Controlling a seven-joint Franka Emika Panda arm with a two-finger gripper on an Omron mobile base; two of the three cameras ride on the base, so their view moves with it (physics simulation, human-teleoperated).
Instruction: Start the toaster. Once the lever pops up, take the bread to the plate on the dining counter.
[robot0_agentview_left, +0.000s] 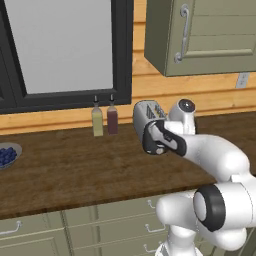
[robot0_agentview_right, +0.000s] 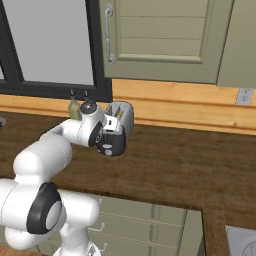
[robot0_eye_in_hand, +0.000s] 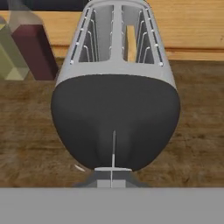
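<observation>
We press our closed, empty pincer (robot0_eye_in_hand: 112, 178) on the lever (robot0_eye_in_hand: 112, 169), low on the toaster (robot0_eye_in_hand: 116, 87) ahead, toasting bread (robot0_eye_in_hand: 130, 43).

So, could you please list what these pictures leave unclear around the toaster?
- Lever: hand view, low on the black panel; its travel is unreadable.
- Tool tips: both base views, hidden behind the wrist.
- Bread: hand view, a sliver in the toaster's right slot.
- Bowl: left base view, cut by the edge.
</observation>
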